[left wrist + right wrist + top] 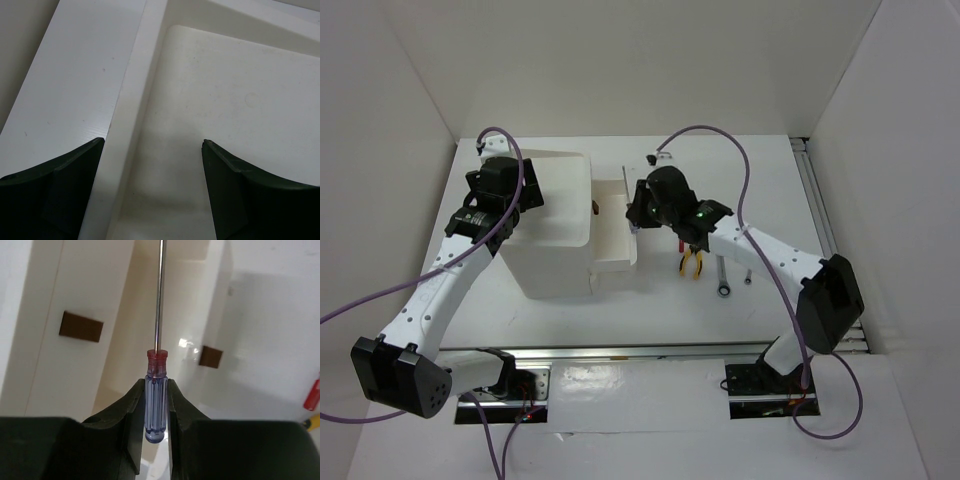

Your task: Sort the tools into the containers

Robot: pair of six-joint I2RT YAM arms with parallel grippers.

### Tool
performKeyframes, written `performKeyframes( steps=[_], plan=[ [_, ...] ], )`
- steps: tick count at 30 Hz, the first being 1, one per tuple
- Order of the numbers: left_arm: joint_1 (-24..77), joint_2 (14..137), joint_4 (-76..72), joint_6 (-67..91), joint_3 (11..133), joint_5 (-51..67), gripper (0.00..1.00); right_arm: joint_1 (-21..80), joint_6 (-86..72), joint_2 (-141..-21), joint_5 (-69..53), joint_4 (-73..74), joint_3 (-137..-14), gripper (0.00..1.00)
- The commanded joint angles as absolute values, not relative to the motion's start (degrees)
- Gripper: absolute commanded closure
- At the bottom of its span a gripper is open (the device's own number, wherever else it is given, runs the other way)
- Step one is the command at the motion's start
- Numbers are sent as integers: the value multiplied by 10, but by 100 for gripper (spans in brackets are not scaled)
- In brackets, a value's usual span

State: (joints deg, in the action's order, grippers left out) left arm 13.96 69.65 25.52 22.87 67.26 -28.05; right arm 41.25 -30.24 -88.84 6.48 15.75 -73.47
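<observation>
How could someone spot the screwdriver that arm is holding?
Start at the white box unit mid-table, with its drawer pulled out to the right. Above that drawer, the right arm's fingers pinch a screwdriver. Unlike the yellow-handled pliers nearby, it has a clear blue handle, red collar and thin shaft.

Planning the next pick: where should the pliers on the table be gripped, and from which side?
Probably across both yellow handles, from straight above: the pliers lie flat on the table, handles pointing toward the arms' bases, and the head is partly hidden.
</observation>
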Motion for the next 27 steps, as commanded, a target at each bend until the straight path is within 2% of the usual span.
performKeyframes(
  steps=[1,5,7,8,9,12,13,15,19,21,27],
  plan=[
    [159,727,351,242,643,-193,11,442,-324,-903,55,124,-739,100],
    [159,727,351,242,643,-193,11,454,-330,-920,67,117,-744,99],
    [159,727,351,242,643,-193,11,465,-337,-920,67,111,-739,92],
    [159,727,351,242,643,-193,11,465,-337,-920,67,111,-739,77],
    [159,727,351,242,643,-193,11,470,-337,-925,76,111,-739,39],
    [159,727,351,242,643,-193,11,475,-330,-918,102,132,-744,30],
    [159,727,351,242,643,-193,11,475,-324,-905,128,132,-744,19],
    [159,727,351,242,643,-193,11,475,-313,-888,153,145,-750,8],
    [159,727,351,242,643,-193,11,436,-271,-840,223,186,-750,7],
    [159,727,351,242,643,-193,11,391,-251,-840,258,206,-724,9],
    [159,727,351,242,643,-193,11,274,-207,-874,157,180,-630,19]
  ],
)
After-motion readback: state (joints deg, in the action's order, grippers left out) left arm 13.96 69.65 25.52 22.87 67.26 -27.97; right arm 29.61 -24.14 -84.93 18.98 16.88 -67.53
